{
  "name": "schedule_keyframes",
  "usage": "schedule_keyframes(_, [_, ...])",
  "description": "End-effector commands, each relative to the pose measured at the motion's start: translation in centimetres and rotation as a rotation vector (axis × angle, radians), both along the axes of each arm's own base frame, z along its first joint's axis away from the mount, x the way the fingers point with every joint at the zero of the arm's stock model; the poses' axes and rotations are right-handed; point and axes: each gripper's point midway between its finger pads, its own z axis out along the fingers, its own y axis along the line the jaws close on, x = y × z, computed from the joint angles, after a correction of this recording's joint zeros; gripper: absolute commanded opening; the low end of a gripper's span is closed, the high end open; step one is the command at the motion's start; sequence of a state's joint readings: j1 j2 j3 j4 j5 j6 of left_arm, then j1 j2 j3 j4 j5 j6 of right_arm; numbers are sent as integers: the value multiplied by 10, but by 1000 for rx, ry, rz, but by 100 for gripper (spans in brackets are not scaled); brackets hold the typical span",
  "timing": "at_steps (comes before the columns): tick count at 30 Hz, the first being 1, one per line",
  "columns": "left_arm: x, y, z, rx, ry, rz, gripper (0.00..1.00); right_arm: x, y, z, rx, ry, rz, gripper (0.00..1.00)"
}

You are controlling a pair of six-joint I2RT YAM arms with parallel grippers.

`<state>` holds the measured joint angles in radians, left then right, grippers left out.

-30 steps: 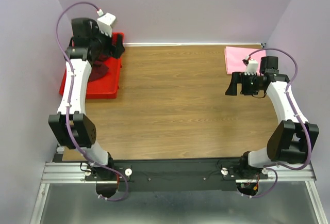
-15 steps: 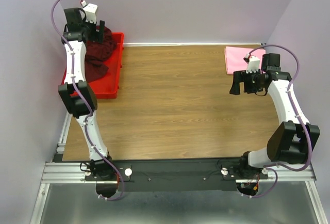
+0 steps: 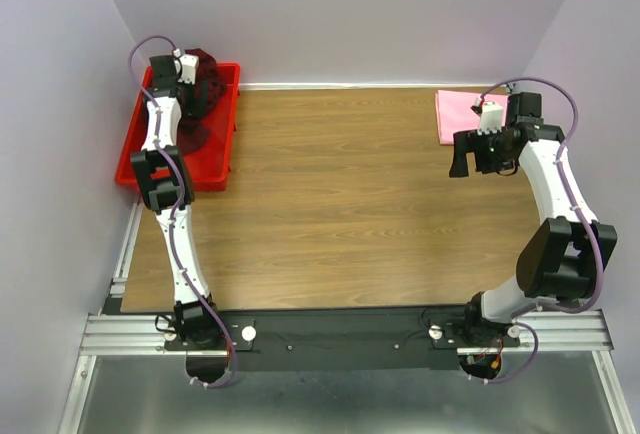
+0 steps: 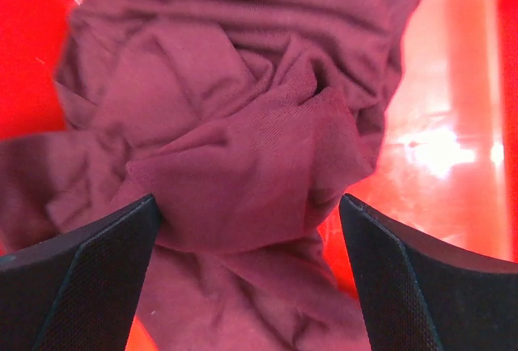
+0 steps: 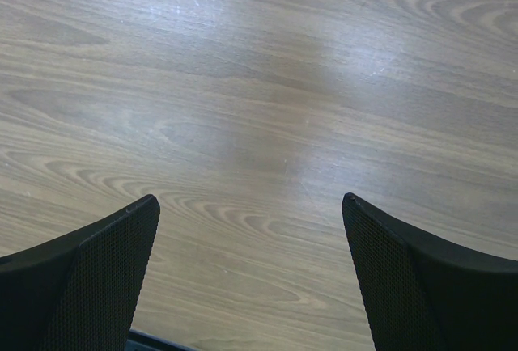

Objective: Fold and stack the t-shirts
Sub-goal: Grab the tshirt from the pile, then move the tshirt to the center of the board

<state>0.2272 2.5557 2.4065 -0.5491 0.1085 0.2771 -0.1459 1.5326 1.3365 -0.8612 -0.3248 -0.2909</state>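
**A:** From overhead, where do the shirts lie?
**B:** The maroon t-shirt (image 3: 195, 134) is crumpled in the red bin (image 3: 178, 182) at the table's far left corner. The pink t-shirt (image 3: 462, 114) lies flat and folded on the wooden table (image 3: 340, 194) at the far right, well apart from it. The left arm (image 3: 160, 134) reaches into the bin. The right gripper (image 3: 460, 159) hangs over bare wood just in front of the pink t-shirt.

**A:** And the left wrist camera?
**B:** The left gripper (image 4: 247, 201) has its fingers spread wide. A bunched fold of maroon cloth sits between them, and glossy red bin floor shows on the right.

**A:** The right wrist?
**B:** Its fingers are also wide apart, with nothing between them, only wood grain below.
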Motion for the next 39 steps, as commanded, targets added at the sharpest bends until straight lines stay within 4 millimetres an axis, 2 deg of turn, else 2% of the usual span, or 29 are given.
schedule_keyframes(1, [4,12,-3,36,-7,30,98,2,-9,2,-38,20,-8,100])
schedule_keyframes(4, [5,13,-14,27,1,33,92,2,-11,2,-44,23,-9,100])
schedule_keyframes(5, [7,9,-17,10,0,16,78,3,-11,3,-44,22,-11,100])
schedule_keyframes(6, [7,7,-18,-5,-1,7,71,2,-11,3,-46,23,-9,100])
schedule_keyframes(7, [7,4,-19,-14,-2,-6,45,2,-11,3,-45,21,-8,100])
schedule_keyframes(8, [8,-1,-17,-35,-8,-27,30,2,-11,3,-42,21,-8,100])
schedule_keyframes(10, [9,-10,-6,-55,-23,-66,8,2,-8,4,-34,19,-3,100])
schedule_keyframes(11, [10,-17,14,-73,-53,-90,0,2,-7,6,-29,12,-1,100])
schedule_keyframes(13, [8,-27,45,-88,-97,-127,0,1,-6,7,-22,8,2,100])
schedule_keyframes(14, [1,-38,78,-104,-140,-169,0,-1,-5,5,-17,14,5,100])
schedule_keyframes(15, [-3,-46,96,-113,-166,-192,0,-3,-3,5,-10,16,6,100])
schedule_keyframes(16, [-7,-61,115,-119,-192,-228,0,-4,-1,6,4,12,6,100])
schedule_keyframes(17, [-20,-75,151,-121,-238,-262,0,-5,0,6,11,13,9,100])
schedule_keyframes(19, [-33,-98,191,-114,-300,-326,0,-10,5,3,29,23,18,100])
schedule_keyframes(20, [-47,-119,229,-110,-356,-372,0,-13,8,3,41,22,22,100])
schedule_keyframes(22, [-63,-146,263,-110,-406,-445,0,-14,10,2,56,27,22,100])
schedule_keyframes(23, [-71,-160,287,-104,-446,-473,0,-15,10,3,58,24,20,100])
schedule_keyframes(24, [-88,-191,310,-108,-471,-540,0,-14,11,4,61,22,22,100])
schedule_keyframes(25, [-97,-207,323,-110,-489,-576,0,-14,11,4,64,25,20,100])
schedule_keyframes(26, [-109,-223,347,-109,-532,-613,0,-14,11,4,66,26,18,100])
schedule_keyframes(27, [-130,-262,368,-131,-567,-693,0,-13,12,3,70,27,22,100])
schedule_keyframes(29, [-158,-298,401,-198,-628,-770,0,-13,14,4,80,28,21,100])
schedule_keyframes(30, [-186,-325,429,-233,-693,-854,0,-13,14,2,86,33,19,100])
schedule_keyframes(31, [-209,-338,446,-310,-712,-895,0,-13,16,3,95,33,20,100])
schedule_keyframes(32, [-221,-347,464,-347,-765,-934,0,-14,16,3,99,33,19,100])
schedule_keyframes(35, [-261,-367,478,-530,-742,-1065,0,-16,19,2,111,41,18,100])
schedule_keyframes(37, [-271,-370,470,-551,-710,-1113,0,-18,19,3,111,36,18,100])
schedule_keyframes(38, [-257,-364,440,-569,-630,-1078,15,-19,20,3,111,34,23,100])
schedule_keyframes(39, [-259,-356,428,-583,-596,-1054,30,-21,20,4,110,30,30,100])
